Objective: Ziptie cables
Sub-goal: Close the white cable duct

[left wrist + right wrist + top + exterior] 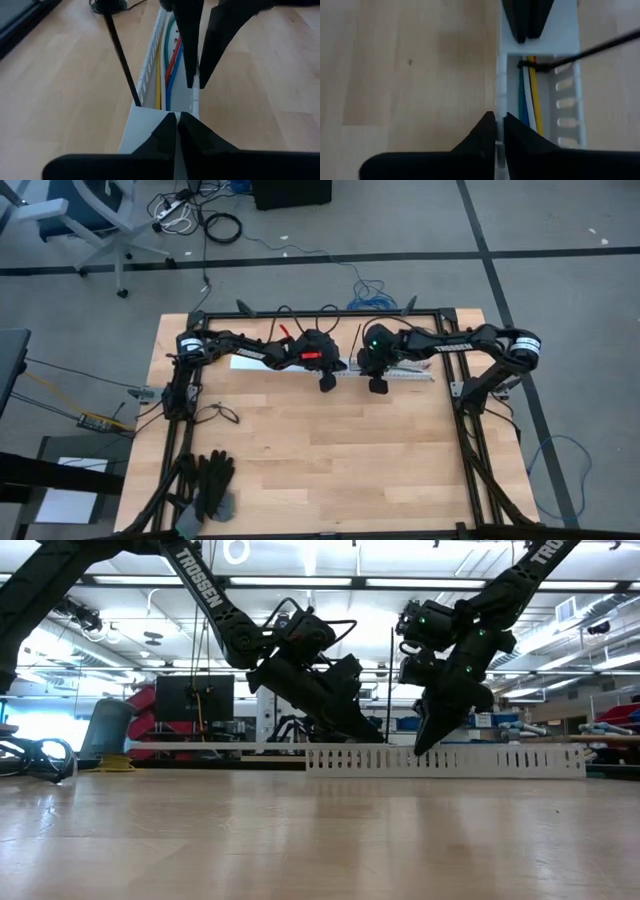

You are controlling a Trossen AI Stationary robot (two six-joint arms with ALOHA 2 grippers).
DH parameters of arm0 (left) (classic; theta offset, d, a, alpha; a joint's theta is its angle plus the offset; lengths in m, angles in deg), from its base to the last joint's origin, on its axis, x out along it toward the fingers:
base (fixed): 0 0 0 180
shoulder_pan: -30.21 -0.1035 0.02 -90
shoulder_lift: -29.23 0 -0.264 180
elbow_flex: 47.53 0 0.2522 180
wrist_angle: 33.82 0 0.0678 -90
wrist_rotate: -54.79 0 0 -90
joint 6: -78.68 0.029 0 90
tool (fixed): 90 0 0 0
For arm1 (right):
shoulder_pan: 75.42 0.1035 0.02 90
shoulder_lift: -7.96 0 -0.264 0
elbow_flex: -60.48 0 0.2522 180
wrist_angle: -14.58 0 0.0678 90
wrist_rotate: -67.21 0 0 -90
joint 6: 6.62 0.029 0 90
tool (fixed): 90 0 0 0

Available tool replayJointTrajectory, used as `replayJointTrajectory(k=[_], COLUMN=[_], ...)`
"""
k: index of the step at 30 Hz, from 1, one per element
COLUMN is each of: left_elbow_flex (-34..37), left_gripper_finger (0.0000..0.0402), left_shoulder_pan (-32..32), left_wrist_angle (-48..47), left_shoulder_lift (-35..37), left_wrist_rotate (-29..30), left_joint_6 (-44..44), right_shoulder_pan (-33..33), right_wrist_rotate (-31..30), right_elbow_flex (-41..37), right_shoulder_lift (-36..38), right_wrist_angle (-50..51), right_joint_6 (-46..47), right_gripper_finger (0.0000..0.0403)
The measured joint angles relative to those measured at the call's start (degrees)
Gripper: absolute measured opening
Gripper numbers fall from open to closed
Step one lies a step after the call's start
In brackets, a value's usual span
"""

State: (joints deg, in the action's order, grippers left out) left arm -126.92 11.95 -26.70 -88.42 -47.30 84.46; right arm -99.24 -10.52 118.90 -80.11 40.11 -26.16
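Cables (167,75): coloured wires lying in white channel (146,75).

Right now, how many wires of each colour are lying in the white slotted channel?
Green wire: 1
Red wire: 1
Blue wire: 1
Yellow wire: 1
White wire: 1
Total: 5

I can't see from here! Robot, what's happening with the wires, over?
Left gripper shut at the white cover's end. Right gripper shut on the channel's wall. Cables lying inside the channel, black ziptie sticking up. Nothing in the way.
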Motion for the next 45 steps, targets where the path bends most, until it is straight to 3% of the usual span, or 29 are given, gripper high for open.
replayJointTrajectory(k=[6, 33, 40, 45], left_elbow_flex=[-0.11, -0.09, -0.04, -0.04], left_gripper_finger=[0.0000, 0.0000, 0.0000, 0.0000], left_shoulder_pan=[0.07, 0.00, 0.00, 0.00], left_wrist_angle=[-0.77, -1.05, -0.90, -0.94], left_shoulder_lift=[0.02, 0.07, 0.07, 0.07], left_wrist_rotate=[-0.14, 0.03, 0.12, 0.09], left_joint_6=[0.07, 0.15, 0.05, 0.05], right_shoulder_pan=[0.73, 0.50, 0.10, 0.10], right_wrist_rotate=[2.29, -3.91, -4.02, -4.14], right_elbow_flex=[0.33, 0.22, 0.19, 0.20], right_shoulder_lift=[0.74, -0.20, -5.12, -5.20], right_wrist_angle=[-1.48, -6.18, -7.97, -8.51], right_joint_6=[1.41, -0.95, 0.36, 0.44], right_gripper_finger=[0.0050, 0.0276, 0.0294, 0.0275])
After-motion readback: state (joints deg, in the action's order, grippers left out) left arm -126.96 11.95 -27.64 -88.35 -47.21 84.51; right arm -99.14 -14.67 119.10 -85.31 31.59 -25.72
